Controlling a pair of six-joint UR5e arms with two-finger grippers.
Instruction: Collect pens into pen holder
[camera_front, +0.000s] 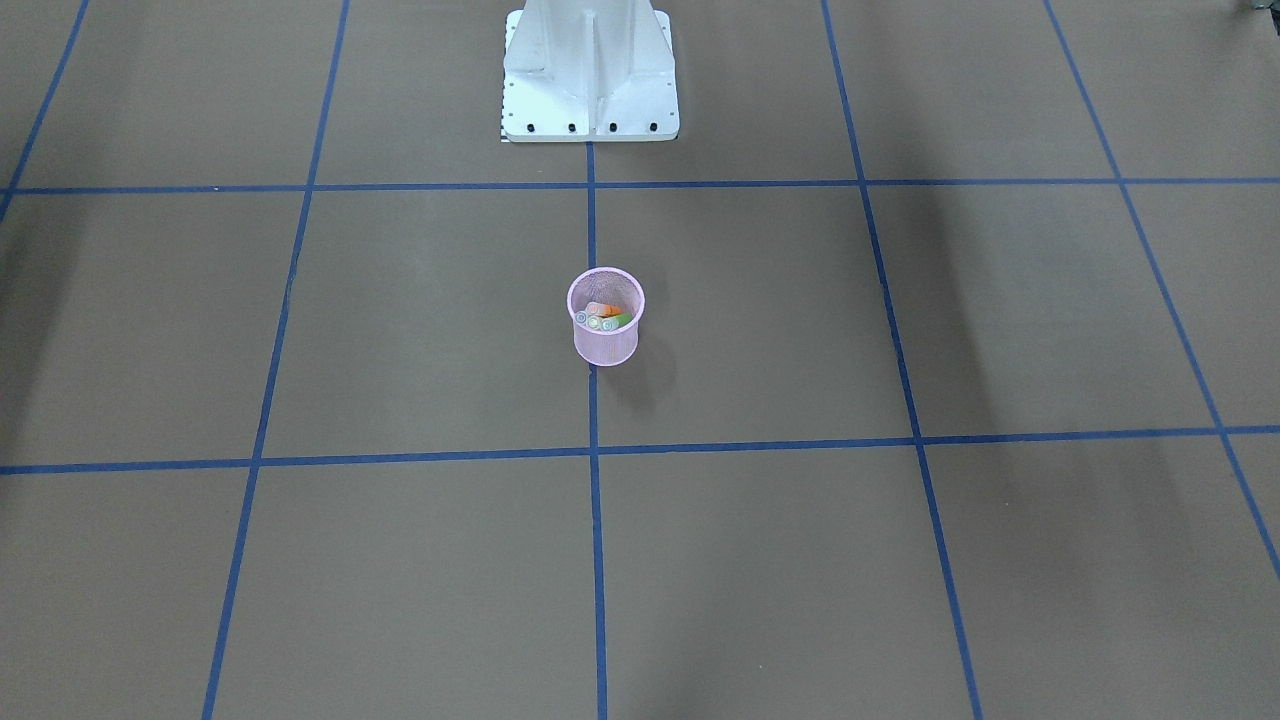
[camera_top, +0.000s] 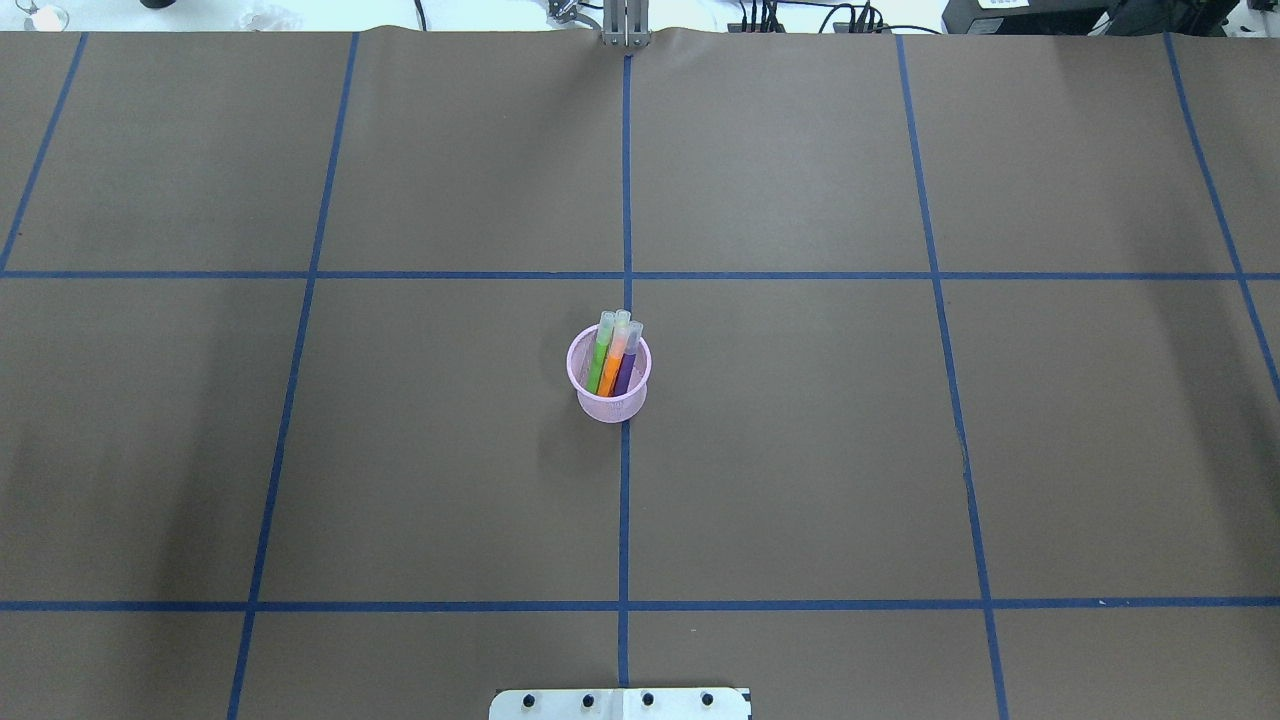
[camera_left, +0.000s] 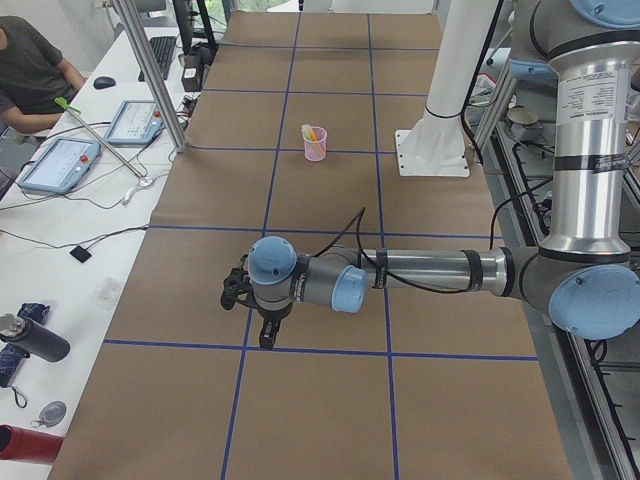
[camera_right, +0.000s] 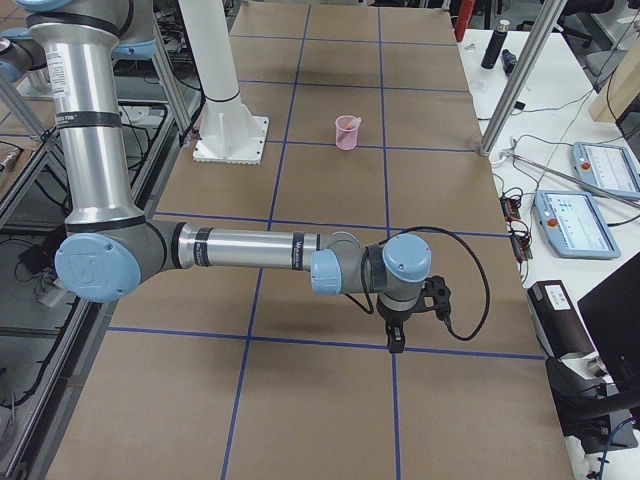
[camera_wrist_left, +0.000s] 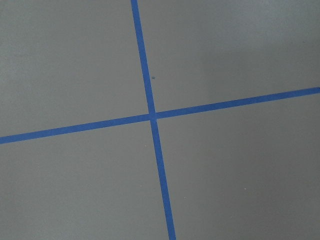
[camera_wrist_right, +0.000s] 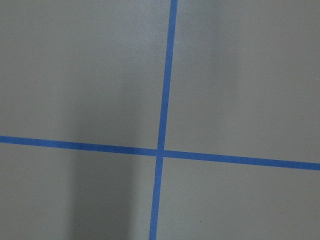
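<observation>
The pink mesh pen holder (camera_top: 609, 402) stands upright at the table's middle, on a blue tape line; it also shows in the front view (camera_front: 606, 345). A green pen (camera_top: 599, 362), an orange pen (camera_top: 613, 365) and a purple pen (camera_top: 627, 372) stand in it, pale caps up and leaning toward the far side. I cannot make out a yellow pen. My left gripper (camera_left: 263, 337) shows only in the exterior left view and my right gripper (camera_right: 392, 340) only in the exterior right view. Both hang near the table's ends, far from the holder. I cannot tell whether they are open or shut.
The white pedestal base (camera_front: 590, 80) stands behind the holder on the robot's side. Blue tape lines (camera_top: 625, 500) grid the brown table. An operator (camera_left: 30, 70) and teach pendants (camera_left: 62, 163) are at a side desk. Both wrist views show only tape crossings.
</observation>
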